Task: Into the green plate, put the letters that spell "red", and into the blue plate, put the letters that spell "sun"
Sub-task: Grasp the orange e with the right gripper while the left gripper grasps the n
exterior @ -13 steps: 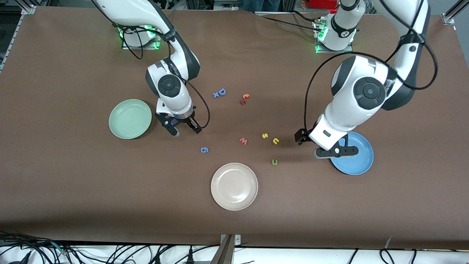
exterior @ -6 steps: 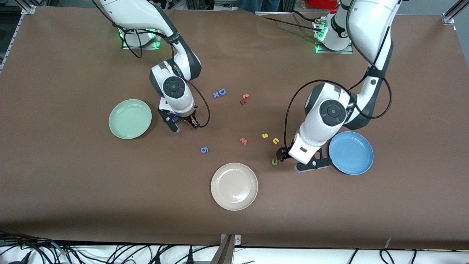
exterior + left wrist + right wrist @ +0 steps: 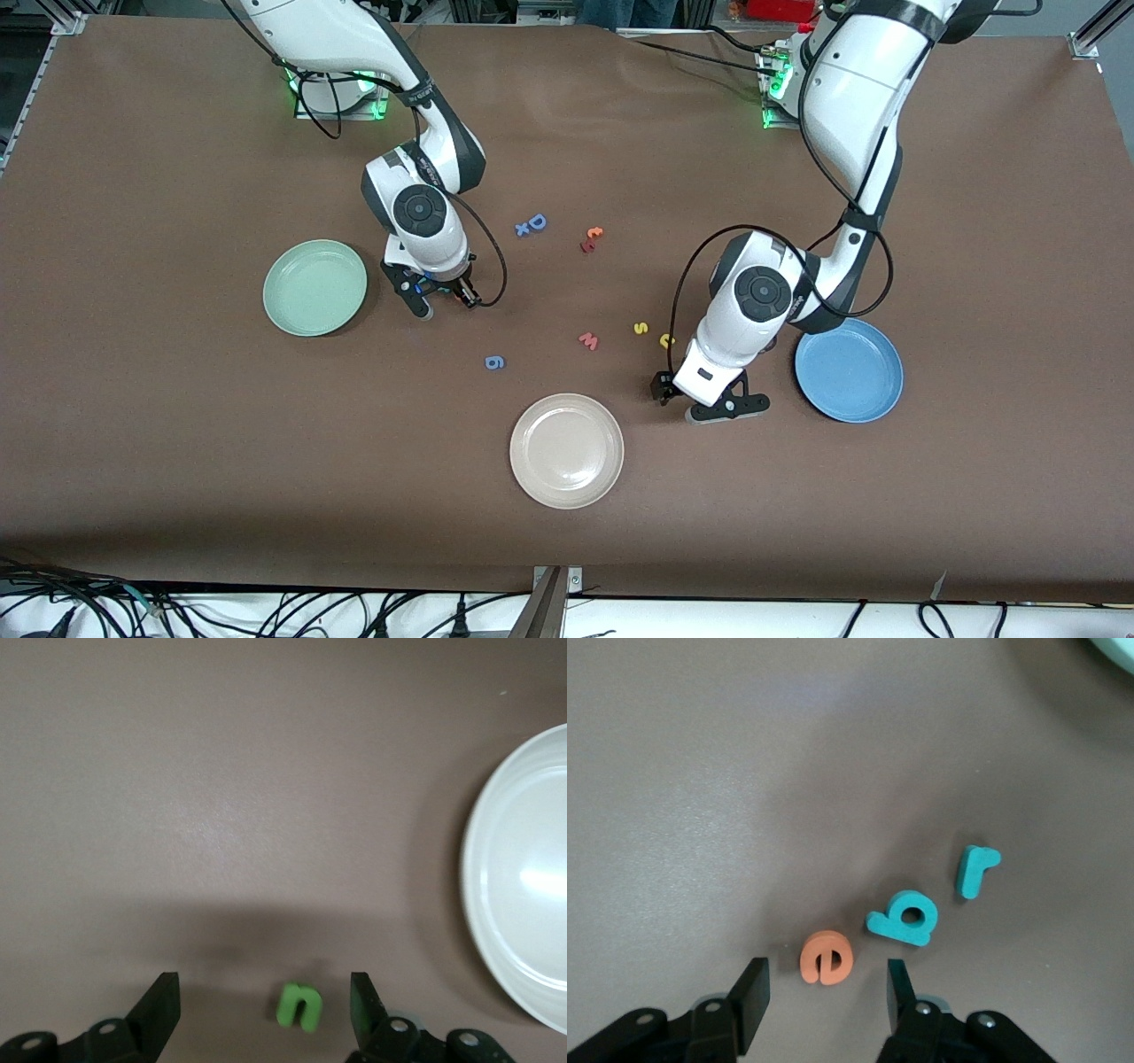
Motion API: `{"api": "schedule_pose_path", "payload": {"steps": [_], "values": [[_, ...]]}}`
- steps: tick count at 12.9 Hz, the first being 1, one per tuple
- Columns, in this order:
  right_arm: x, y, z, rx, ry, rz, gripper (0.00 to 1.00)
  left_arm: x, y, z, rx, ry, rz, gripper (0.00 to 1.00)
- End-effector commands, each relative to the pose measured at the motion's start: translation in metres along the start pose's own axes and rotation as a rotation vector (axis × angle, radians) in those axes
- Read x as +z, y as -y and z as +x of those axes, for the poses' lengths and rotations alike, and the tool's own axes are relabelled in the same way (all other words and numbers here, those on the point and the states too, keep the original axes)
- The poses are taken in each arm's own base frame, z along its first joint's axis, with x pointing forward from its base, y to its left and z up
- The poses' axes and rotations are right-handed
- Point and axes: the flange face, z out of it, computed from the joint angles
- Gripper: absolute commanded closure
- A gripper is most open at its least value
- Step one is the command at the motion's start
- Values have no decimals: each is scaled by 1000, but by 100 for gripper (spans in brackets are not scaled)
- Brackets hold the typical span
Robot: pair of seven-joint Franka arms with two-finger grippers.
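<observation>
From the front, the green plate (image 3: 315, 287) sits toward the right arm's end of the surface (image 3: 177, 461) and the blue plate (image 3: 849, 369) toward the left arm's end; both look empty, so by my reading no letter has been delivered and all are left. The right claw (image 3: 440, 304) hangs low just beside the green plate, at about its 3 o'clock in this view. The left claw (image 3: 700, 399) is low between the blue plate and the beige plate (image 3: 566, 450). The yellow "s" (image 3: 640, 328) and the yellow "u" (image 3: 665, 339), partly hidden by the left arm, lie at roughly 9 o'clock of the blue plate. Stray letters also lie about: a red "w" (image 3: 588, 340), a blue "g" (image 3: 494, 361), a blue "D" (image 3: 535, 221) and an orange and dark red pair (image 3: 591, 238).

The left wrist view shows the claw spread wide and empty, the green "n" (image 3: 300, 1005) lying on the surface between its fingers, the beige plate near.

The right wrist view shows that claw partly open, holding nothing, straddling the orange "e" (image 3: 825, 958); the teal "d" (image 3: 904, 918) lies just beside it and the teal "r" (image 3: 974, 869) a little apart.

The only readable writing is the letters themselves.
</observation>
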Motion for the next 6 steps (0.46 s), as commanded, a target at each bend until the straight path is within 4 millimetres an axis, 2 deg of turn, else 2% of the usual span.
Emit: {"api": "schedule_pose_path", "payload": {"steps": [1, 4, 5, 6], "values": [[12, -2, -2, 16, -3, 4, 38, 19, -4, -4, 76, -48, 49, 9], [21, -2, -3, 16, -3, 7, 40, 19, -17, -13, 132, -53, 54, 9], [20, -1, -3, 16, -3, 10, 44, 20, -21, -16, 144, -53, 56, 9], [22, -2, -3, 13, -4, 10, 53, 19, -22, -17, 184, -56, 62, 9]]}}
